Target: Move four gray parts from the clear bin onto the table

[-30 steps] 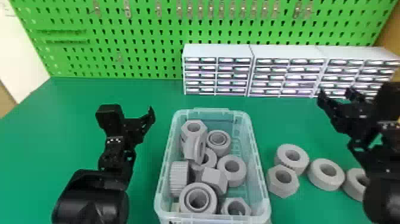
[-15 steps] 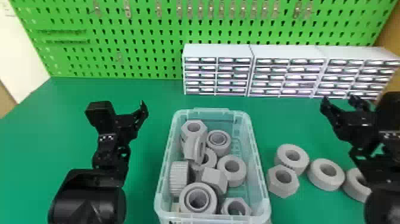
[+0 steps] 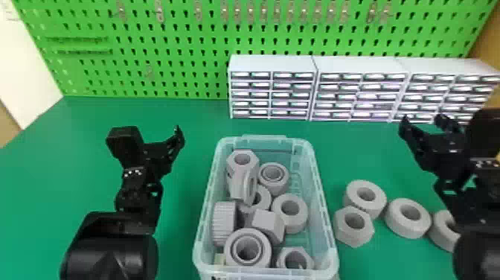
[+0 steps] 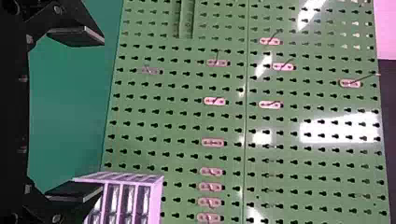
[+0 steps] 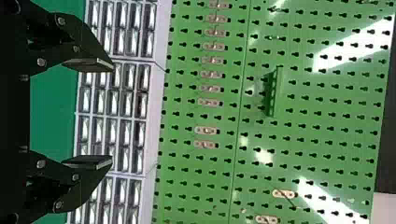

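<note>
1. green pegboard (image 3: 178,67) stands behind; small metal hooks (image 3: 160,11) hang on it.
2. green table (image 3: 44,178) in front of it, drawer units (image 3: 271,63) in a row at its back edge.
3. clear bin (image 3: 320,186) on the table between the two arms. at least nine gray parts inside, rings and hex shapes, piled on one another.
4. left gripper (image 4: 103,114): fingers wide apart, nothing held. right gripper (image 5: 112,113): same, wide and empty.
5. table count, beside the bin on the robot's right: ring (image 3: 351,193), hex nut (image 3: 349,238), second ring (image 3: 403,229), third ring (image 3: 439,234), the last partly hidden by the right arm (image 3: 480,257). four out.
6. progress, judged: count met if all four came from the bin; no transfer seems left, only parking the arms. risk: that arm could nudge the third ring if lowered.
7. writing: dark mark (image 3: 215,277) at the bin's near edge, unreadable. drawer fronts: no legible label.
</note>
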